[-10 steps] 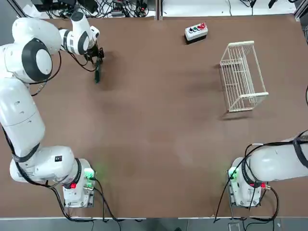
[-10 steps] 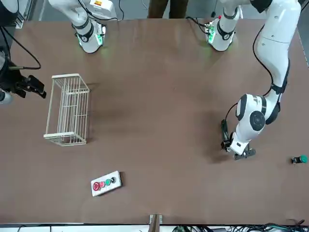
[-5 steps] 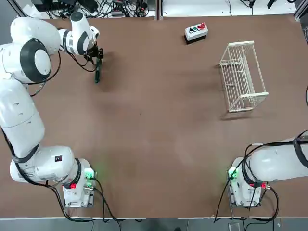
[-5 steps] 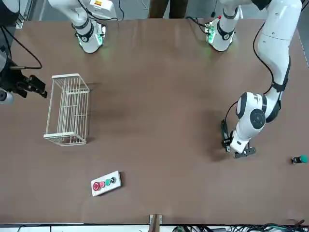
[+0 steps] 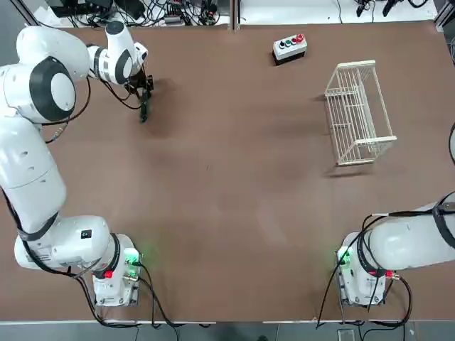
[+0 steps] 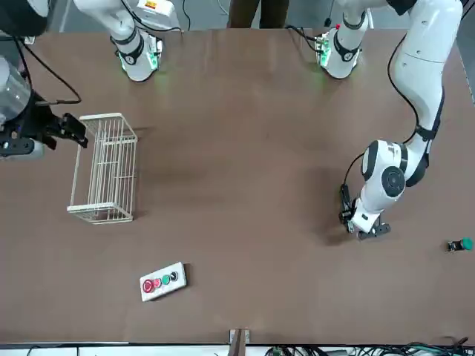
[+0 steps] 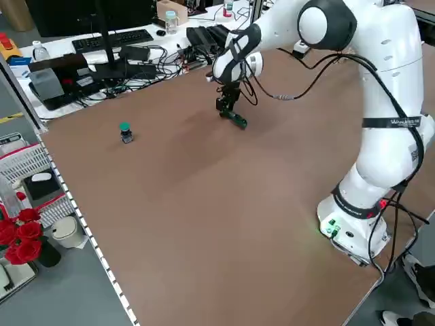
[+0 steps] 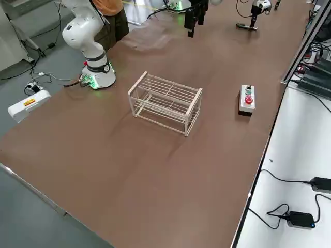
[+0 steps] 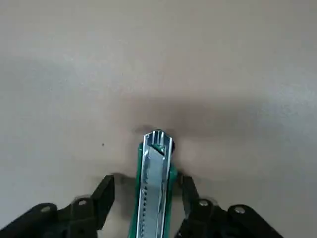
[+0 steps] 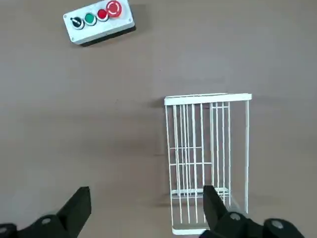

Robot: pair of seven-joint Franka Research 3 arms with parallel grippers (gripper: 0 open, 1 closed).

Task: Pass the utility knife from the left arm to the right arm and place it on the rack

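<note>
The left pincer (image 9: pixel 148 179) is spread, with one finger on each side of the utility knife (image 9: pixel 154 186). There is a little gap on both sides, so it is not pinching the knife. The green and silver knife pokes out past the finger tips. I cannot tell if it touches the bench (image 5: pixel 234 213).

A black cable (image 5: pixel 121 99) loops close beside the left pincer, on the side toward the robot.

Well off to the right of the left pincer is the rack (image 5: pixel 359 117), made of thin white bars. Its raised sides stand up like a little fence. The small button box (image 5: pixel 290 48) is also to the right of the left pincer, less far over than the rack. It has red and green buttons on top. On the left pincer's other side, near it, is a tiny thing with a green cap (image 6: pixel 460 245).

The right pincer (image 10: pixel 147 188) is spread too, with nothing between its fingers. It hangs up above the bench, near the rack, on the rack's right side. The rack's bars show behind one of its fingers in the right wrist view.

Far back from both pincers, past the robot's edge of the bench, a person's legs (image 6: pixel 257 13) show.
</note>
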